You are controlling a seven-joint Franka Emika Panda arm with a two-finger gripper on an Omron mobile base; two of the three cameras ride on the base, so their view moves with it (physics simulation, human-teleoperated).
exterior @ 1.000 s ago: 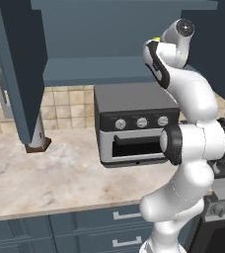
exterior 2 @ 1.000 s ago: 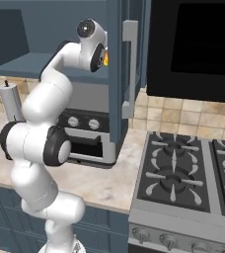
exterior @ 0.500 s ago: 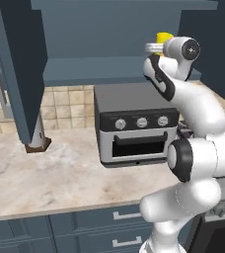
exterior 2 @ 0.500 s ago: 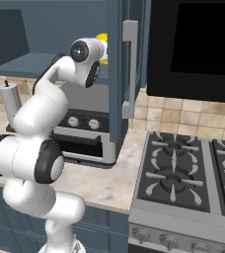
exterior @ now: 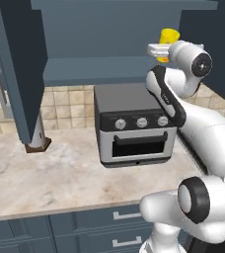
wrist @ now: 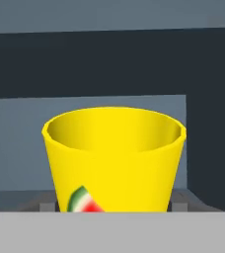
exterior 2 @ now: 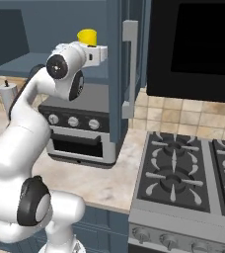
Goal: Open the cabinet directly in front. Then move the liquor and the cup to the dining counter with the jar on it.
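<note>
While clamped low on both sides by the gripper (wrist: 112,206), sits upright and dead centre in the hand view: the yellow cup (wrist: 113,163), red-and-green mark down near its base. Can just make out the fingertips (wrist: 46,205) snug against either flank, so calling that a grip on the cup, spread fairly wide. Behind it, just the blue-grey inside of the cabinet (exterior: 109,42).

From the base views, up high at the right end of the open cabinet, poking above the white hand and just left of the right door (exterior 2: 115,74) with its silver bar handle (exterior 2: 130,69). Can't tell whether resting on the shelf or hanging just clear of it.

Left door (exterior: 23,74) swung out toward the near side as well. Directly below the hand: grey toaster oven (exterior: 134,126) on the beige marbled counter (exterior: 60,173), backed up to the tiled wall. Further left, tucked behind the left door's lower edge, some pale upright thing (exterior: 38,136) on a brown base, too hidden to name. Off to the right, a gas stove (exterior 2: 188,168) with a black panel (exterior 2: 193,44) above it.
</note>
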